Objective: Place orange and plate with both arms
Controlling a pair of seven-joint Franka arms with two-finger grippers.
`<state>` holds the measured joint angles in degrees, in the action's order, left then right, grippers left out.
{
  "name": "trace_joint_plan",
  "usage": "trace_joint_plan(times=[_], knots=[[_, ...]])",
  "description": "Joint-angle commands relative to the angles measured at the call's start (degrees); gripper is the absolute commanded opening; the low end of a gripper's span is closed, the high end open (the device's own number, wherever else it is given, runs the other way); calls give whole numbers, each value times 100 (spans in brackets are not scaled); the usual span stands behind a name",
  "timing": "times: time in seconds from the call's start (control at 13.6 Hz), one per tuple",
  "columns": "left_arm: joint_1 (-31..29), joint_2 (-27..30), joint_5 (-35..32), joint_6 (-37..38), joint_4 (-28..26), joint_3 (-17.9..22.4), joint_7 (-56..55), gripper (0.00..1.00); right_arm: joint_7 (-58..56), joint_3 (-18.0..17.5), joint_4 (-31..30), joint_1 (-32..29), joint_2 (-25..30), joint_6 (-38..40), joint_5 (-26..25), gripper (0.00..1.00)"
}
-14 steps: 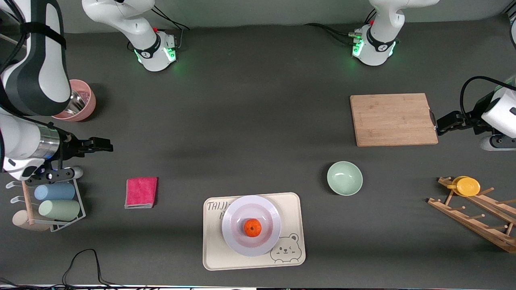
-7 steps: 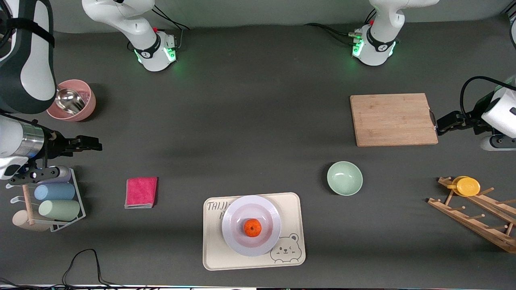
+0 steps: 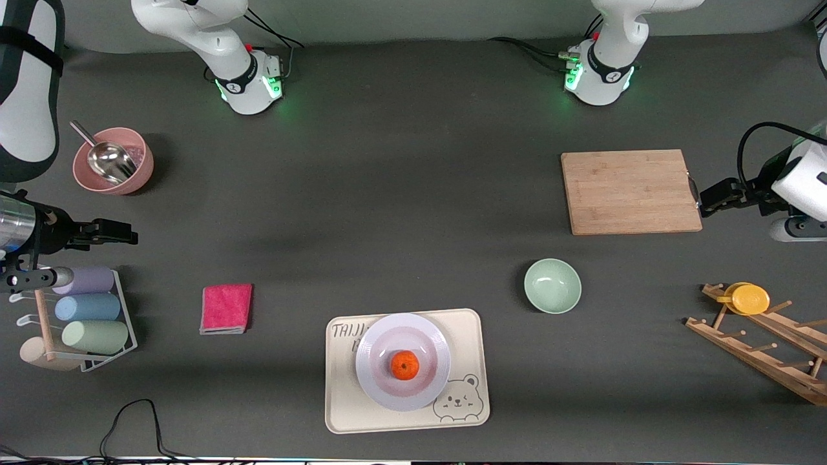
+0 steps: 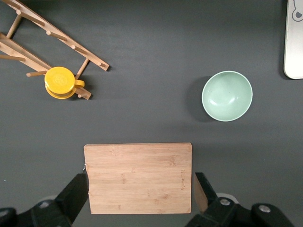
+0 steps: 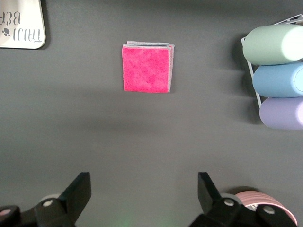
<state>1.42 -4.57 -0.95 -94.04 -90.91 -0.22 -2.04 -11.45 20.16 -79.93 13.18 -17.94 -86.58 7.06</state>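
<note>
The table (image 3: 400,194) is dark grey and flat, and a pale grey-green wall is running along its top edge, where the two white robot bases are glowing green.

The orange (image 3: 405,365) is sitting in the middle of the plate (image 3: 426,381). The plate is lying on a cream tray (image 3: 342,413) with a little bear drawn on it, close to the front camera. Nothing is holding the orange or the plate.

The right gripper (image 3: 119,232) is hanging in the air over bare table at the right arm's end, with its two fingers wide apart and holding nothing. In the right wrist view the fingers (image 5: 80,189) are standing far apart over the grey table. Near it a pink bowl (image 3: 139,174) is sitting with a shiny metal scoop (image 3: 106,158) in it. A white wire rack (image 3: 123,323) is holding purple, blue and green cups on their sides. A folded pink cloth (image 3: 226,308) is lying between the rack and the tray.

The left gripper (image 3: 714,199) is hanging at the left arm's end, just beside the edge of a wooden board (image 3: 630,192). Its fingers (image 4: 75,194) are wide apart too and holding nothing. A mint green bowl (image 3: 552,285) is sitting nearer the front camera than the board. A yellow cup (image 3: 749,298) is sitting on a wooden peg rack (image 3: 762,349).
</note>
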Motion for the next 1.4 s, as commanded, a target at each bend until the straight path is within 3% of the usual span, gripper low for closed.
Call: trace_joint_plan(times=[0.0, 0.22, 0.59, 0.74, 0.96, 1.33], knots=[[60, 61, 16, 26, 4, 31, -15, 100, 238, -21, 13, 149, 54, 220, -187, 100], [68, 79, 16, 35, 4, 31, -15, 100, 248, -160, -171, 123, 141, 274, -231, 100], [60, 79, 8, 35, 4, 31, -15, 100, 266, -1161, -917, -649, 1001, 125, -433, 100], [68, 79, 16, 35, 4, 31, -15, 100, 266, -1487, -1679, -878, 1589, -313, -504, 100], [69, 79, 8, 35, 4, 31, -15, 100, 274, -1506, -2640, -878, 2294, -1000, -557, 100], [69, 79, 16, 26, 4, 31, -15, 100, 310, -1831, -2563, -1116, 2278, -957, -469, 100]])
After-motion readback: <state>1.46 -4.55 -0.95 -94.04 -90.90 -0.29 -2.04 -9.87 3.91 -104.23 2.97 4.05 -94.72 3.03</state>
